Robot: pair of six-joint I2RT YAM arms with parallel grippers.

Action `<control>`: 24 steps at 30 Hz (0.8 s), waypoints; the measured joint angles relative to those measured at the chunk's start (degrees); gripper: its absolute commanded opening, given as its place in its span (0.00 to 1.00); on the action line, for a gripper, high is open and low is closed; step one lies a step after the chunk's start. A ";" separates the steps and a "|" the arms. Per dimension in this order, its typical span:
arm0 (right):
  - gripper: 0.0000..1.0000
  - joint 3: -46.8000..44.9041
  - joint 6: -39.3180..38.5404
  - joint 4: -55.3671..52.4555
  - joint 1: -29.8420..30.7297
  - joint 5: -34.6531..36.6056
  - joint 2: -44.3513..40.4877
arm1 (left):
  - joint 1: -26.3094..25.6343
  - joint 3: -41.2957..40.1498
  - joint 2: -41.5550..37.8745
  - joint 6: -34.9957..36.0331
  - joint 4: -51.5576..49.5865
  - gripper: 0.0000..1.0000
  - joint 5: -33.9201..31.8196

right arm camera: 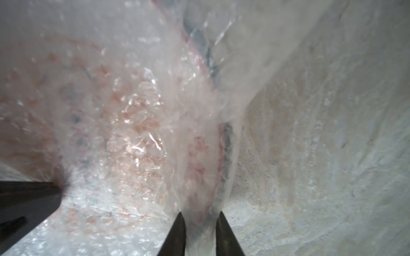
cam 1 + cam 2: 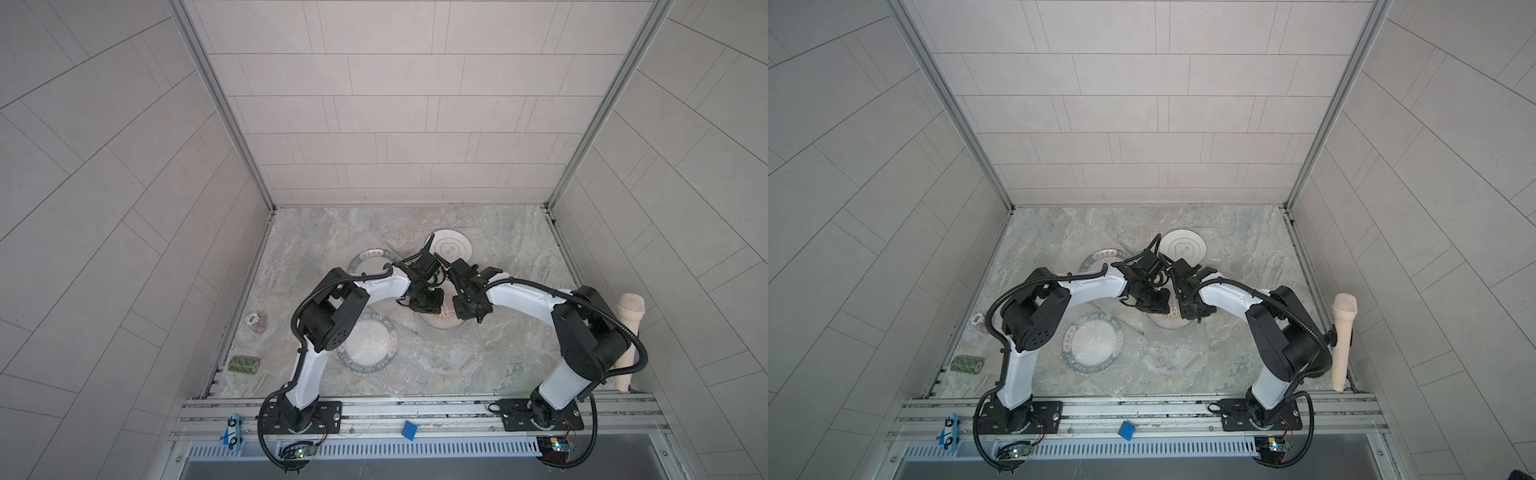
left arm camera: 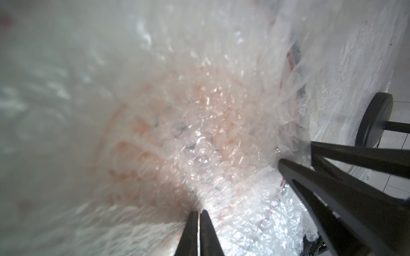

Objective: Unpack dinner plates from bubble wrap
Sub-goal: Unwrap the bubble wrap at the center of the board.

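Over the orange-centred plate (image 2: 445, 321), the left hand (image 3: 199, 211) pinches the bubble wrap (image 3: 221, 133), nearly closed; the right hand (image 1: 201, 213) grips a bunched fold of it.

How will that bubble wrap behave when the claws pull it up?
Probably floppy: the bubble wrap bunches into a narrow fold in the right claw. Likely light: it hangs in creases from the left claw. It may cling to the orange plate beneath.
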 measured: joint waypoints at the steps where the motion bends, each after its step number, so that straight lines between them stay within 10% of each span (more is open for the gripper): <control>1: 0.20 0.04 0.17 -0.11 0.11 0.39 0.00 | -0.02 -0.11 -0.04 0.00 0.15 0.10 0.02; 24: 0.00 0.98 0.72 -0.22 0.00 1.99 -0.85 | 0.00 -0.61 -0.15 0.04 0.63 0.08 -0.28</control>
